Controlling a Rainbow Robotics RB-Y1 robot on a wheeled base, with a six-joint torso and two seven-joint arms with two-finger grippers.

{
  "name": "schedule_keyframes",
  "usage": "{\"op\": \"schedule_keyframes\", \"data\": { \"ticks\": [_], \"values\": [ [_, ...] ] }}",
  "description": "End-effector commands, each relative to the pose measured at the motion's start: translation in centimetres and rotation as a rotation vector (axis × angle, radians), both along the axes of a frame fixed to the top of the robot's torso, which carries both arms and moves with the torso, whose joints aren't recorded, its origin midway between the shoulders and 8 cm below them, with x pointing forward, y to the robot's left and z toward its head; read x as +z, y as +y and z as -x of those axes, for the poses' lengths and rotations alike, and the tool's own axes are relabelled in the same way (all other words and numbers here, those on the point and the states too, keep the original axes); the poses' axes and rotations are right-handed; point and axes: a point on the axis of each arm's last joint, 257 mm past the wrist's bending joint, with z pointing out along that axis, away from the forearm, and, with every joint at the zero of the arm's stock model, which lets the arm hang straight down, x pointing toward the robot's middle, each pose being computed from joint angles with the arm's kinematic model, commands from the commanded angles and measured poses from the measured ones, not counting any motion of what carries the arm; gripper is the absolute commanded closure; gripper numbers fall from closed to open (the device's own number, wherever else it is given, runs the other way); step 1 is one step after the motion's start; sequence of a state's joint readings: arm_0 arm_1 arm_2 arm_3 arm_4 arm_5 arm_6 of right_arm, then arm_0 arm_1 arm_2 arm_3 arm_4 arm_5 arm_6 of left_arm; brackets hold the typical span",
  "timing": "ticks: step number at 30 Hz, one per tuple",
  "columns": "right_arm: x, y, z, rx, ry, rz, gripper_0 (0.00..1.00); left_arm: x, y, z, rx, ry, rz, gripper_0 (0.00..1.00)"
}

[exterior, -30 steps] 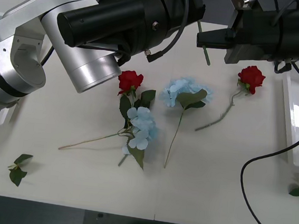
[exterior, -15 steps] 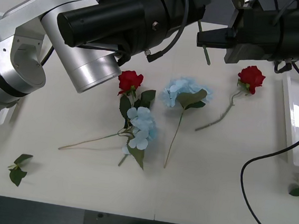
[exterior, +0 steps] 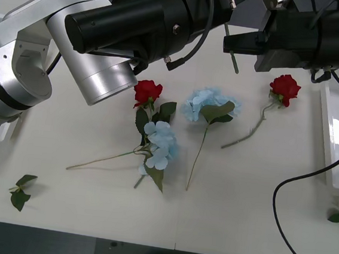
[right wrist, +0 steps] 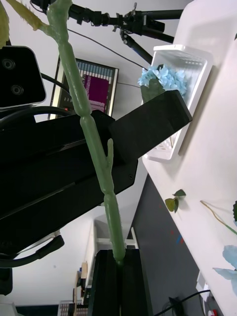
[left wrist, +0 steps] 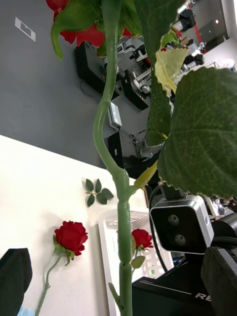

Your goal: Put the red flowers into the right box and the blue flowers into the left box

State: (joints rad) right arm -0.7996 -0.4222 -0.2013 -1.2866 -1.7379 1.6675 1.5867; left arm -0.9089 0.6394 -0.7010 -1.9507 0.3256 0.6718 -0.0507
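A red flower is held up above the table's far side, its stem (exterior: pixel 231 55) between the two arms. My right gripper (right wrist: pixel 118 261) is shut on the lower end of that stem (right wrist: pixel 94 143). My left gripper (exterior: pixel 232 4) stands open around the stem (left wrist: pixel 106 128), with the red head (left wrist: pixel 74 29) beyond it. Two more red flowers (exterior: pixel 147 92) (exterior: pixel 285 88) and two blue flowers (exterior: pixel 210 106) (exterior: pixel 160 144) lie on the table. The right box (left wrist: pixel 106 237) holds one red flower (left wrist: pixel 142 238). The left box (right wrist: pixel 182 54) holds a blue flower (right wrist: pixel 163 79).
A loose leaf sprig (exterior: pixel 20 189) lies near the table's front left, another (left wrist: pixel 96 191) beside the right box. A black cable (exterior: pixel 283 192) loops over the table's right side. Both arms hang high over the far half of the table.
My left gripper's fingers have spread apart off the stem. The stem and the right gripper have hardly moved, and the flowers on the table lie as before.
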Motion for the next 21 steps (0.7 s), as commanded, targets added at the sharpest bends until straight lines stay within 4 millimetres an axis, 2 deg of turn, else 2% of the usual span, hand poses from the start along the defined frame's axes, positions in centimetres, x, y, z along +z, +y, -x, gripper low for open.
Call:
{"op": "schedule_keyframes", "data": {
  "ticks": [1, 7, 12, 13, 14, 16, 20, 21],
  "values": [
    [2.8, -1.2, -0.2, -0.021, -0.035, -0.005, 1.0, 3.1, -0.3, 0.8, -0.017, -0.049, 0.023, 0.0],
    [3.6, -5.6, -1.4, -0.112, -0.057, 0.038, 1.0, 3.1, -0.3, 0.8, -0.017, -0.049, 0.023, 0.0],
    [3.1, -10.0, -2.1, -0.199, -0.05, 0.083, 1.0, 3.1, -0.3, 0.8, -0.017, -0.049, 0.023, 0.0],
    [2.9, -11.3, -2.2, -0.225, -0.046, 0.099, 1.0, -0.3, -0.1, 0.4, -0.004, 0.012, 0.013, 0.0],
    [2.7, -12.7, -2.3, -0.252, -0.049, 0.117, 1.0, -0.6, 0.2, 0.3, 0.001, 0.017, 0.018, 0.0],
    [2.5, -14.5, -2.5, -0.29, -0.051, 0.147, 1.0, 0.5, 1.1, -0.1, 0.018, -0.006, 0.041, 0.0],
    [1.8, -20.5, -2.5, -0.412, -0.041, 0.251, 1.0, 1.6, 3.2, -0.8, 0.044, -0.014, 0.064, 0.0],
    [1.6, -21.3, -2.5, -0.427, -0.037, 0.267, 1.0, 1.6, 3.3, -0.8, 0.043, -0.009, 0.065, 0.0]
  ]
}}
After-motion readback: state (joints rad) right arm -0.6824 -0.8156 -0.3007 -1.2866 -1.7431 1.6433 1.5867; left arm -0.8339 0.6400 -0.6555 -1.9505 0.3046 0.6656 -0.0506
